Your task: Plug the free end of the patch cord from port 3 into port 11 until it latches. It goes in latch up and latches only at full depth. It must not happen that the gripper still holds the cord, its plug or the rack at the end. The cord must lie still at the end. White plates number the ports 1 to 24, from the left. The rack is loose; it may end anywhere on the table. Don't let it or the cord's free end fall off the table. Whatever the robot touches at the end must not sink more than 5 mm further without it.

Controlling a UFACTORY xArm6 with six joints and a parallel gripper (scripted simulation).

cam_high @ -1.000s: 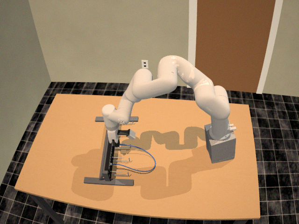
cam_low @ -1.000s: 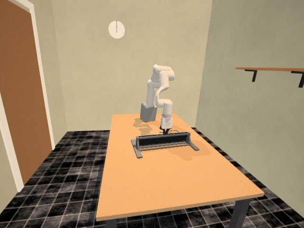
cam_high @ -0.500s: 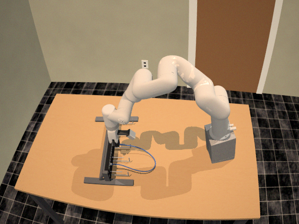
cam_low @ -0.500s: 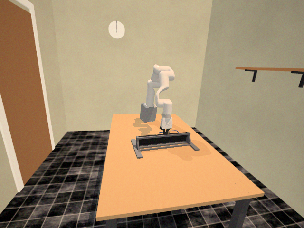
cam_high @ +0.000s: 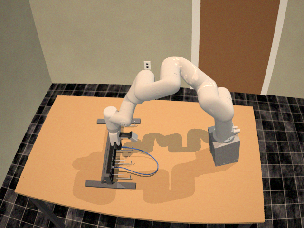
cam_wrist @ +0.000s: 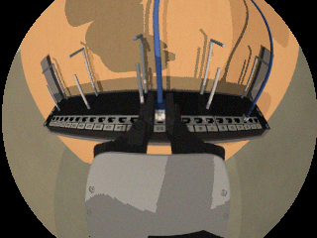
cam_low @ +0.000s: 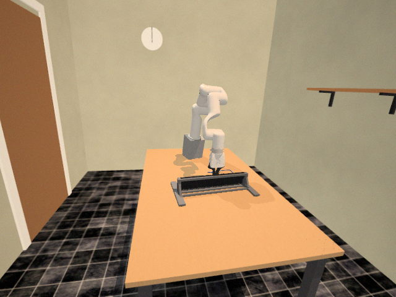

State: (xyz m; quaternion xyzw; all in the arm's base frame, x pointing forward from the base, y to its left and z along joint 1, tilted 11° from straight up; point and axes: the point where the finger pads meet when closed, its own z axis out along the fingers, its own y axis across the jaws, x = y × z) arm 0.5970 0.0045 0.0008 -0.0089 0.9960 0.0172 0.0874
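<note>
We find the gripper (cam_high: 118, 146) (cam_low: 216, 171) (cam_wrist: 159, 101) clenched on the plug (cam_wrist: 159, 116) at the rack's (cam_high: 110, 184) (cam_low: 177, 195) (cam_wrist: 116, 103) port row, apparently to steer it squarely inward. We note the blue cord (cam_high: 157, 165) (cam_wrist: 271, 50) looping slack, and cannot confirm latching.

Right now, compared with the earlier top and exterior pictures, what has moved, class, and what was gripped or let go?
Nothing visibly changed: the white arm, gripper, blue patch cord and port rack stayed put. No grip or release shows.
</note>
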